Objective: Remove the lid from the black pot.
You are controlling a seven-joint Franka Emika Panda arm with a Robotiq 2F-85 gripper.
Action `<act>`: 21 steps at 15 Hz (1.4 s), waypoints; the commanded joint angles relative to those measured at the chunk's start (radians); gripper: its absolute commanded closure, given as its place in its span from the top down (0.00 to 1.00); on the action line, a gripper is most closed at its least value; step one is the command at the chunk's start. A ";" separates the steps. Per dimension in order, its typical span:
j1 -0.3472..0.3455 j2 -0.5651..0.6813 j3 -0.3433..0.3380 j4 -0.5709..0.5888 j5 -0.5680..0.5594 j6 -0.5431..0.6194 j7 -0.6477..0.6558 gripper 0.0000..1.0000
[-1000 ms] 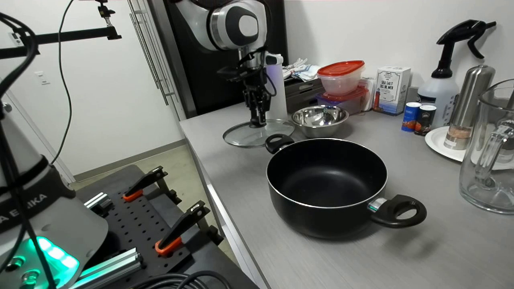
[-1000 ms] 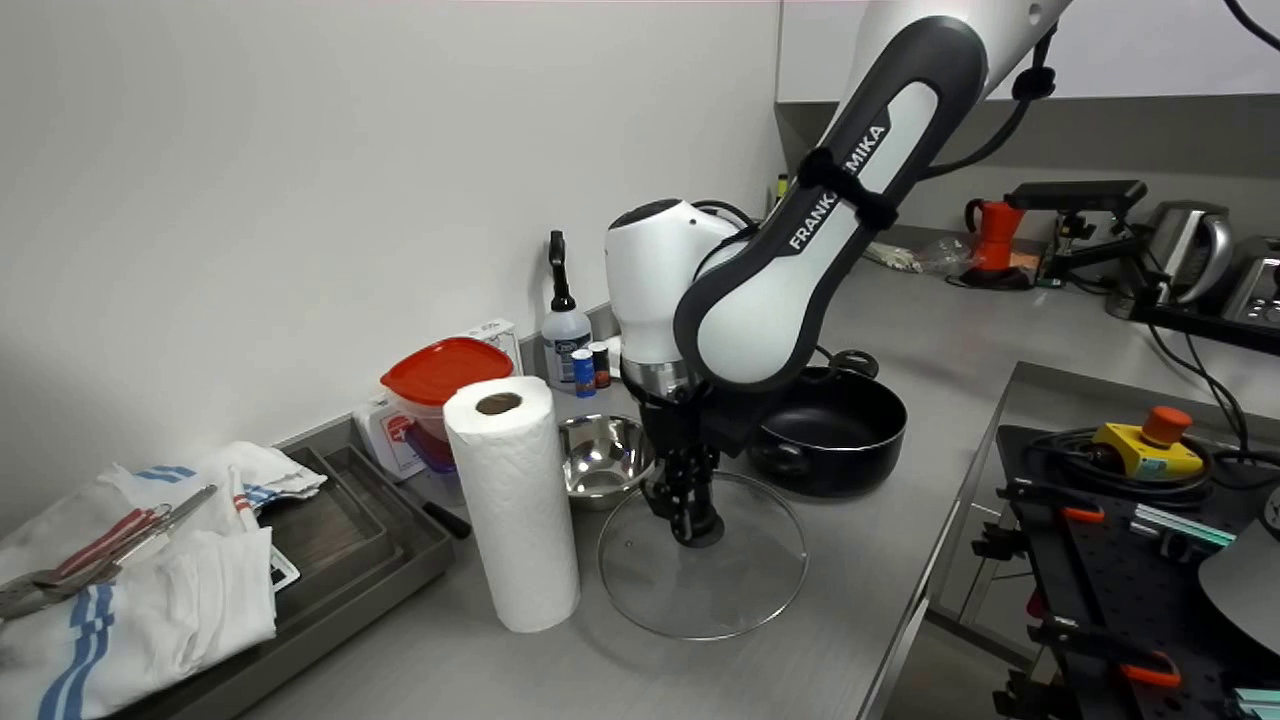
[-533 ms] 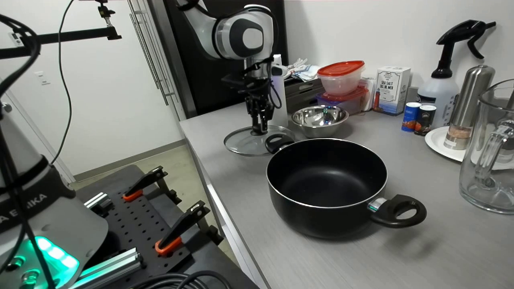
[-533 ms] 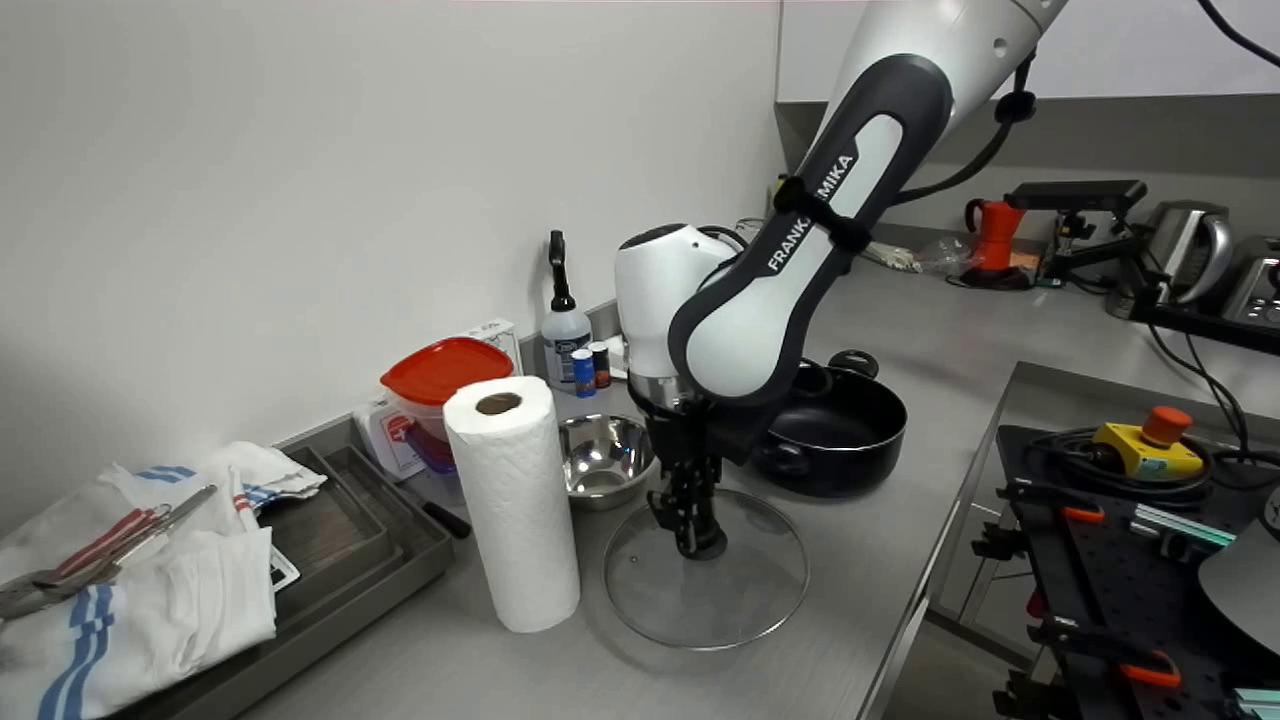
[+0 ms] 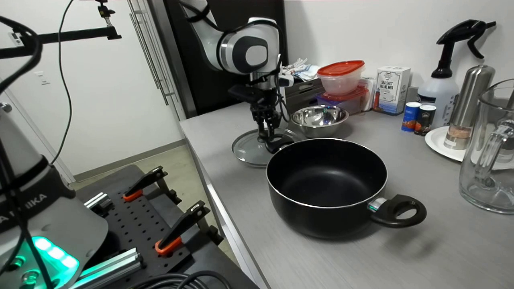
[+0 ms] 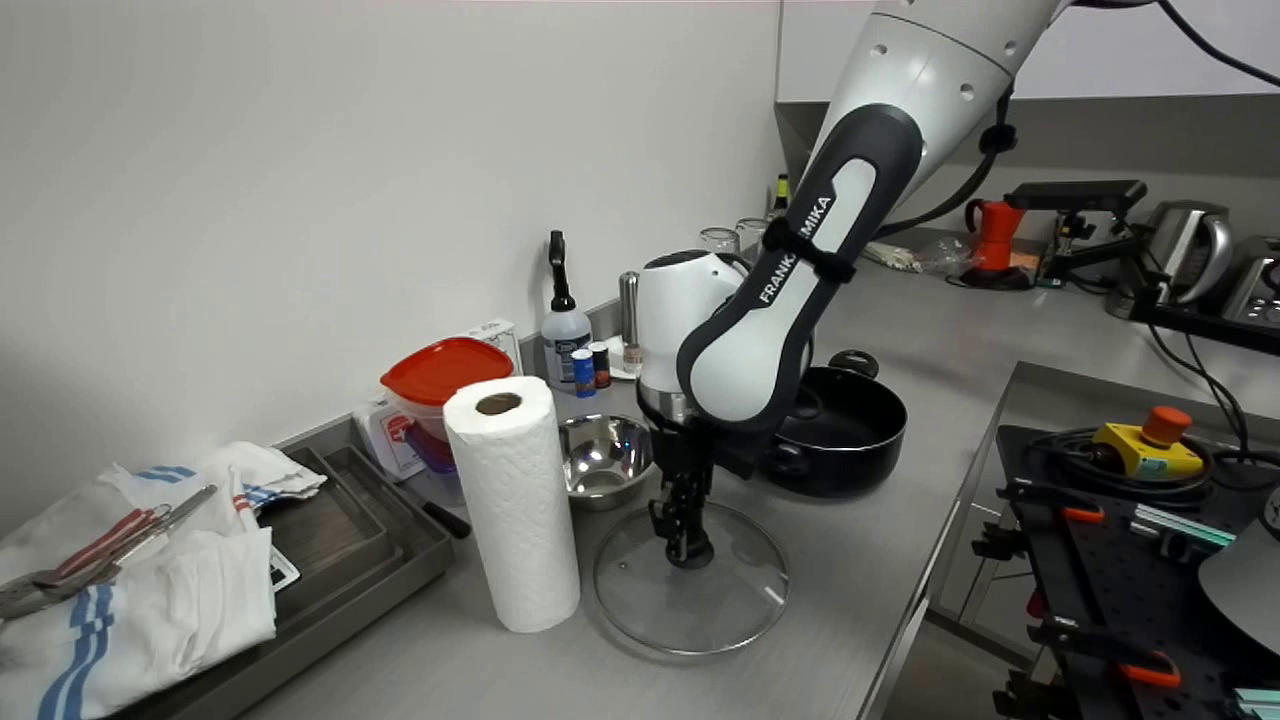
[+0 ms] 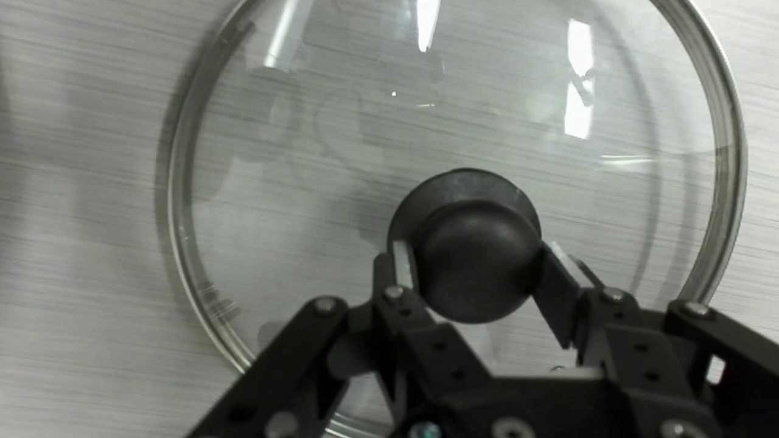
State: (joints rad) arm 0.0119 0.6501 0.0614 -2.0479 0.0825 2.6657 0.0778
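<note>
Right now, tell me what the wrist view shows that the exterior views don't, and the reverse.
Only the wrist view shows the rounded top of the black knob between the jaws of the gripper. Only the exterior views show the uncovered black pot, the steel bowl and the spray bottle. Shared: the glass lid, gripper and grey countertop.

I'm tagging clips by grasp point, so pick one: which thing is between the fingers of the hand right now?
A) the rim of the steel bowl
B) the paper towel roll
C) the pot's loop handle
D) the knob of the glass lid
D: the wrist view shows the fingers of the hand on either side of the black knob at the centre of the glass lid.
</note>
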 commanded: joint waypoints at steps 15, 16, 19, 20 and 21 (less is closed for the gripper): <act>0.050 -0.067 -0.038 -0.108 -0.083 0.067 -0.016 1.00; 0.052 -0.086 -0.034 -0.122 -0.083 0.058 -0.016 1.00; 0.066 -0.154 -0.030 -0.171 -0.085 0.043 -0.011 1.00; 0.071 -0.185 -0.027 -0.191 -0.086 0.035 -0.011 1.00; 0.075 -0.208 -0.026 -0.205 -0.087 0.030 -0.010 1.00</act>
State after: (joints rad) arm 0.0693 0.5457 0.0349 -2.1770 0.0069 2.7259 0.0703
